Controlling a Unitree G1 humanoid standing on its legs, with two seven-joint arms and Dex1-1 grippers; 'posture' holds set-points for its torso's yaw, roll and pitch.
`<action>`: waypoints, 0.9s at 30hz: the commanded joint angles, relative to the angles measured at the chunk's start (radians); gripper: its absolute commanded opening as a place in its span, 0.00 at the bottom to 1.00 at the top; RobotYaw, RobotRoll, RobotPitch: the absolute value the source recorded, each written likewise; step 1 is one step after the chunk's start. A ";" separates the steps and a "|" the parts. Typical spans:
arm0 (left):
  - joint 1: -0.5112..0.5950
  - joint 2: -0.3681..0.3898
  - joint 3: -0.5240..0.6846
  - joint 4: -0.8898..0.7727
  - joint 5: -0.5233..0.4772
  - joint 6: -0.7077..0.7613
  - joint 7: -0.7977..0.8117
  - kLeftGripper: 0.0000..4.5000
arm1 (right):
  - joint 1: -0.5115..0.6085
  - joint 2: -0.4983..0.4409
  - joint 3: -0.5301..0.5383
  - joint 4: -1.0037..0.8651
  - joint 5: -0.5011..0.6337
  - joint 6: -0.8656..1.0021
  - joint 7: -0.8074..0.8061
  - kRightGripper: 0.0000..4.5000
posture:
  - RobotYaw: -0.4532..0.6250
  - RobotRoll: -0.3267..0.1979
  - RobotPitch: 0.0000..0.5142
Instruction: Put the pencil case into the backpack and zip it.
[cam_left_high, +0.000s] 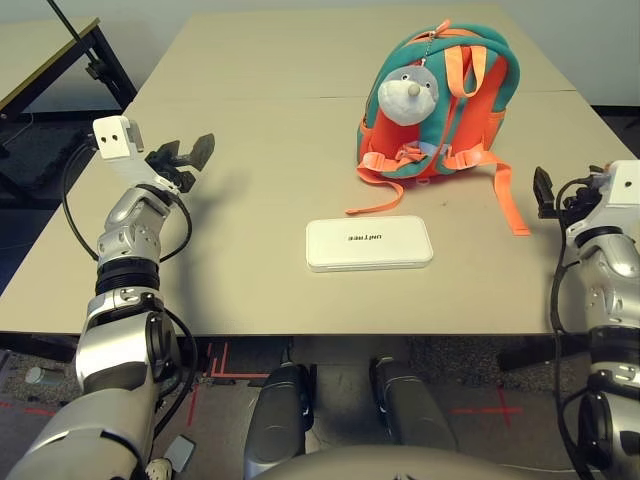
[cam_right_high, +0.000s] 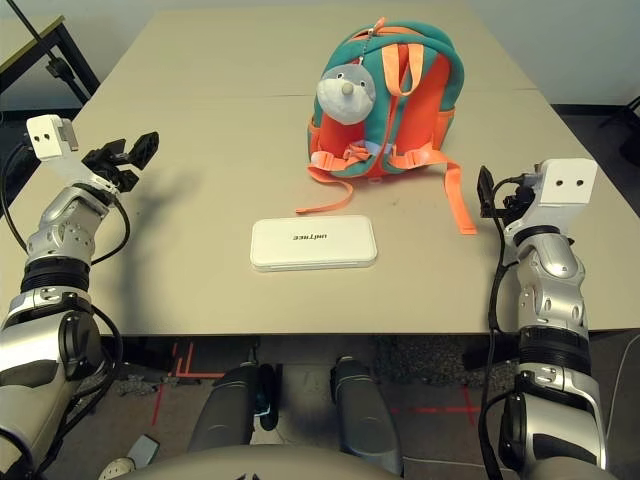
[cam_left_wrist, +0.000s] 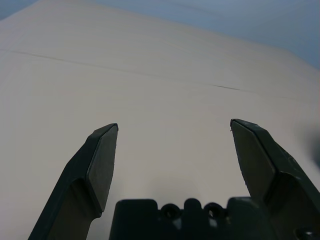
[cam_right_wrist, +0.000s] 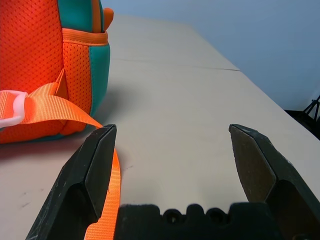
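We take the backpack (cam_left_high: 440, 105) as our landmark; it stands upright toward the far side of the table (cam_left_high: 250, 90), strap side facing us, with a grey-and-white plush charm (cam_left_high: 408, 95) hanging on its front. The pencil case (cam_left_high: 369, 243) lies flat on the table in front of the backpack, nearer to us and apart from it, lettering up. One orange strap (cam_left_high: 507, 200) trails from the backpack's base toward our right gripper (cam_right_wrist: 172, 132), which hovers just right of the backpack, fingers spread wide and holding nothing. Our left gripper (cam_left_wrist: 174, 127) hangs well to the left of the backpack over bare tabletop, fingers likewise spread wide and empty.
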 joint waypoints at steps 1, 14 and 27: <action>-0.008 -0.005 -0.004 0.017 0.012 -0.010 -0.006 1.00 | 0.014 -0.008 -0.019 -0.022 0.012 0.013 -0.005 0.99 | 0.22 0.62 0.21; -0.005 -0.014 -0.024 -0.076 -0.008 0.085 -0.036 1.00 | 0.014 -0.022 -0.016 -0.035 0.015 0.025 0.014 0.99 | 0.23 0.62 0.24; 0.041 0.045 -0.030 -0.457 -0.292 0.900 -0.103 1.00 | 0.073 -0.055 0.042 -0.185 0.015 0.119 0.133 0.99 | 0.23 0.62 0.26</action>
